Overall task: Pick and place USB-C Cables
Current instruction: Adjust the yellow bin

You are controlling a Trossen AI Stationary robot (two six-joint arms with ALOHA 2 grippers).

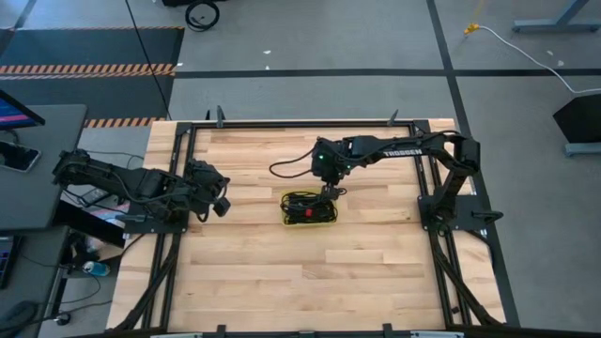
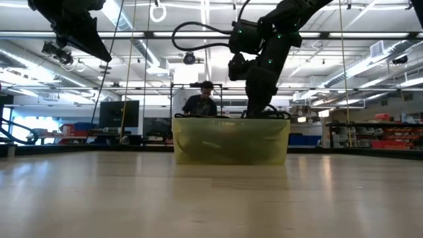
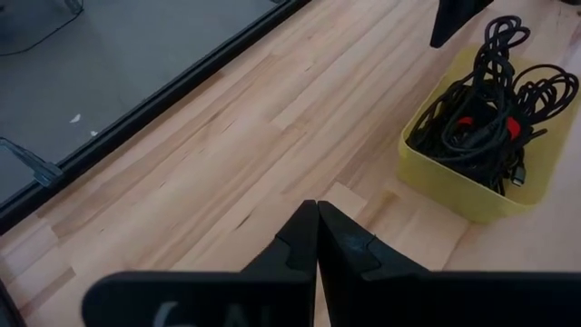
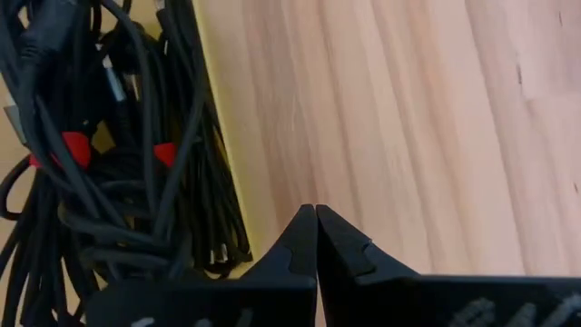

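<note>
One word, TROSSEN, on right arm (image 1: 394, 150), above cables (image 1: 308, 208)

A tangle of USB-C cables (image 4: 100, 154) runs off the right wrist view's edges, so individual cords cannot be counted. In the low view, the yellow bin (image 2: 231, 140) has a translucent wall that blurs its contents to vague shapes, and the right end effector (image 2: 259, 109) dips behind its rim, tips hidden. A person (image 2: 201, 100) beyond the surface is partly screened by the bin. The left arm (image 2: 69, 26) is cropped at that picture's top.
</note>
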